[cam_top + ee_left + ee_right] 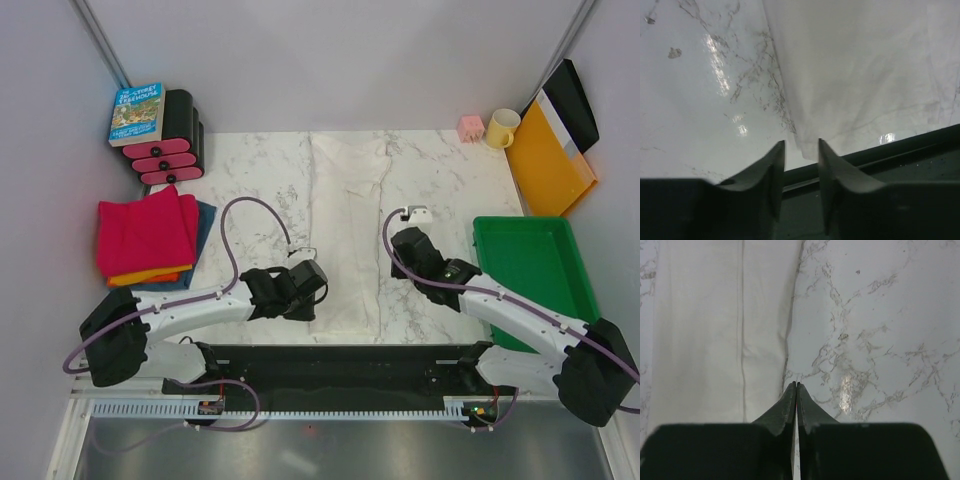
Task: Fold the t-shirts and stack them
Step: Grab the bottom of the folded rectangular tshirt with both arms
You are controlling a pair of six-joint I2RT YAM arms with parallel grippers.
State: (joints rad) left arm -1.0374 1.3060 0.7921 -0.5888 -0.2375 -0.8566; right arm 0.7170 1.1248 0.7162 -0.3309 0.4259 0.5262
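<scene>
The cream-white t-shirt (348,230) lies flat in a long narrow strip down the middle of the marble table; it also shows in the left wrist view (860,70) and the right wrist view (715,325). Folded magenta-pink (145,230), orange (150,275) and blue (203,225) shirts are stacked at the left. My left gripper (314,303) (801,147) is open and empty, just short of the white shirt's near left corner. My right gripper (400,240) (796,385) is shut and empty, over bare marble just right of the shirt's right edge.
A green tray (530,270) stands at the right. A yellow-orange folder (550,160), a yellow mug (502,128) and a small pink block (471,127) are at the back right. A book (137,113) rests on black-and-pink objects (170,150) at the back left. A black rail (340,365) runs along the near edge.
</scene>
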